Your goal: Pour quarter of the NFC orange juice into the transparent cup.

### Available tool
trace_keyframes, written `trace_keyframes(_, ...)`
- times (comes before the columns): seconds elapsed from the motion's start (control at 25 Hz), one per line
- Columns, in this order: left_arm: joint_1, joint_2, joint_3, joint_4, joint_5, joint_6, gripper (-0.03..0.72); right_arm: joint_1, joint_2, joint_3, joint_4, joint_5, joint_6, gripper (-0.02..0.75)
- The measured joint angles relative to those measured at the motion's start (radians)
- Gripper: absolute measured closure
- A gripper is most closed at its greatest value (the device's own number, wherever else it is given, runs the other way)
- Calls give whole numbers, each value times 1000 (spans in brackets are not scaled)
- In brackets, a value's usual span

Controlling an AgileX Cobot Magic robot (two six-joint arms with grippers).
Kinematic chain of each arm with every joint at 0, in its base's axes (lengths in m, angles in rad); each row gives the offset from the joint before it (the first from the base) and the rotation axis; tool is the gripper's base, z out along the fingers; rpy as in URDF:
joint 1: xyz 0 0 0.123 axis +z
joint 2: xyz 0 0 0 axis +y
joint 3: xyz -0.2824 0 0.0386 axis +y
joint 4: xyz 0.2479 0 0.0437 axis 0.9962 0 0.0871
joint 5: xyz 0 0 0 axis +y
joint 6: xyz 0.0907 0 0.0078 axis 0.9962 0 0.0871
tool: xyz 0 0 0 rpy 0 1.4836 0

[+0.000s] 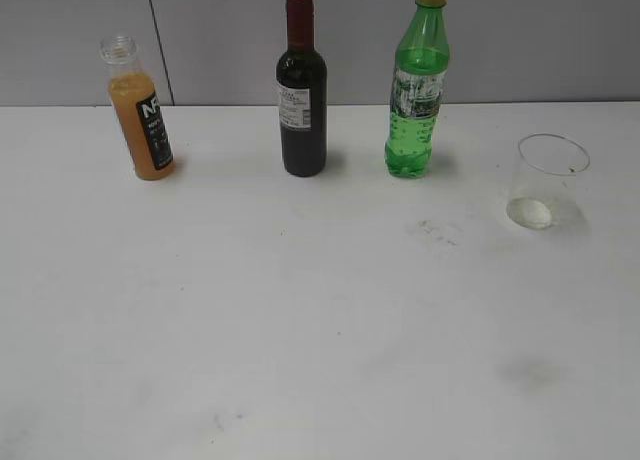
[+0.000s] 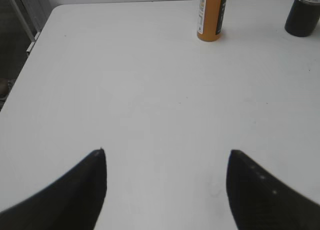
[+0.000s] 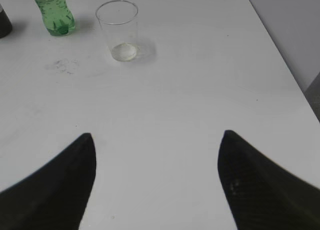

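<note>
The NFC orange juice bottle [image 1: 141, 115] stands uncapped at the far left of the white table; its lower part shows in the left wrist view [image 2: 210, 17]. The transparent cup [image 1: 547, 182] stands empty at the right, also in the right wrist view [image 3: 119, 30]. My left gripper [image 2: 166, 160] is open and empty, well in front of the juice bottle. My right gripper [image 3: 156, 142] is open and empty, well in front of the cup. Neither gripper shows in the exterior view.
A dark wine bottle with a red cap [image 1: 301, 90] and a green soda bottle [image 1: 417, 85] stand between juice and cup at the back. The table's left edge [image 2: 30, 55] and right edge [image 3: 280, 55] are near.
</note>
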Motion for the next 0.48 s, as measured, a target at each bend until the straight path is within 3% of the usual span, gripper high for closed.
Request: trace_keyframes(0.48,0,0,0,0,0,0,119,0,0,-2,0,-15,0,158)
